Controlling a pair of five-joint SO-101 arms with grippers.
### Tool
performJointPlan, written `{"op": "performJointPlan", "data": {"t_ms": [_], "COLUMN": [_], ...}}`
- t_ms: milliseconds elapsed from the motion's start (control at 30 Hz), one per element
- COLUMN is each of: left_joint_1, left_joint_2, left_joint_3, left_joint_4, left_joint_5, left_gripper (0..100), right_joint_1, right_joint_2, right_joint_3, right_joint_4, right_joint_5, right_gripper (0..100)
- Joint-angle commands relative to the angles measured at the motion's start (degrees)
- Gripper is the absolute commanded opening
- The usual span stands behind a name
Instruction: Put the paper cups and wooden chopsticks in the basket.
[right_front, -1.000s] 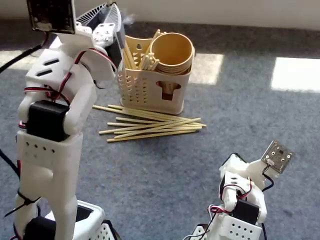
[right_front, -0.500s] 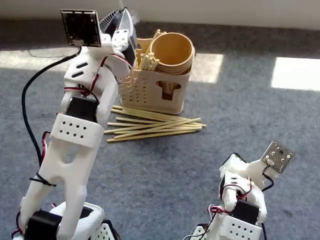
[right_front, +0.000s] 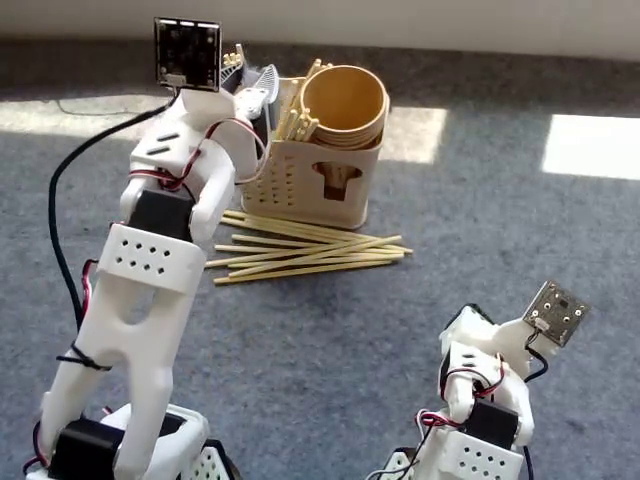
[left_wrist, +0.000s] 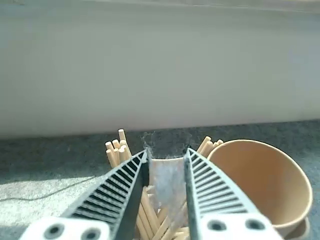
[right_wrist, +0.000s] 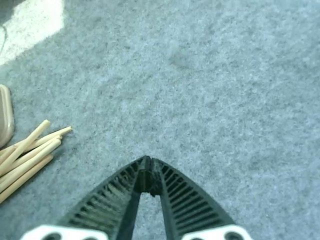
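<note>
A cream slotted basket (right_front: 300, 180) stands on the grey carpet and holds stacked paper cups (right_front: 345, 100) and a bunch of upright wooden chopsticks (right_front: 290, 120). Several more chopsticks (right_front: 300, 250) lie loose on the carpet in front of it. My left gripper (right_front: 258, 88) hangs over the basket's far left corner, open, with nothing between its fingers. In the left wrist view the gripper (left_wrist: 166, 152) is between the chopstick ends (left_wrist: 115, 147), with the cup (left_wrist: 260, 180) beside it. My right gripper (right_wrist: 147, 175) is shut low over bare carpet, and chopstick tips (right_wrist: 30, 150) lie off to one side.
The right arm (right_front: 485, 385) stays folded at the near right. A pale wall (left_wrist: 160, 65) runs behind the basket. Sunlit patches (right_front: 590, 145) fall on the carpet, and open carpet lies between the loose chopsticks and the right arm.
The left arm has stretched forward and brought its gripper down over the basket's far left corner. The right arm and the loose chopsticks have not moved.
</note>
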Motion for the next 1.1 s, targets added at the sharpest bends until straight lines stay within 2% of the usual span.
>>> {"op": "performJointPlan", "data": {"t_ms": [0, 233, 500, 833, 1067], "left_joint_1": [-0.04, 1.89, 9.27, 24.40, 27.56], "left_joint_2": [-0.57, -0.57, -0.57, -0.04, 3.03], "left_joint_3": [-8.57, -18.51, -23.34, -24.48, -17.89], "left_joint_4": [7.38, 21.45, 33.32, 45.89, 48.00], "left_joint_5": [-0.44, -0.62, -1.32, -18.81, -24.79], "left_gripper": [13, 13, 13, 13, 13], "right_joint_1": [0.31, 0.31, 0.40, 0.48, 0.48], "right_joint_2": [-0.57, -0.57, -0.57, -0.57, -0.57], "right_joint_3": [5.85, 5.85, 5.85, 5.93, 5.93], "right_joint_4": [-1.98, -1.98, -1.98, -1.89, -1.89], "right_joint_5": [0.00, 0.00, 0.00, 0.00, 0.00], "right_gripper": [0.6, 0.6, 0.6, 0.6, 0.6]}}
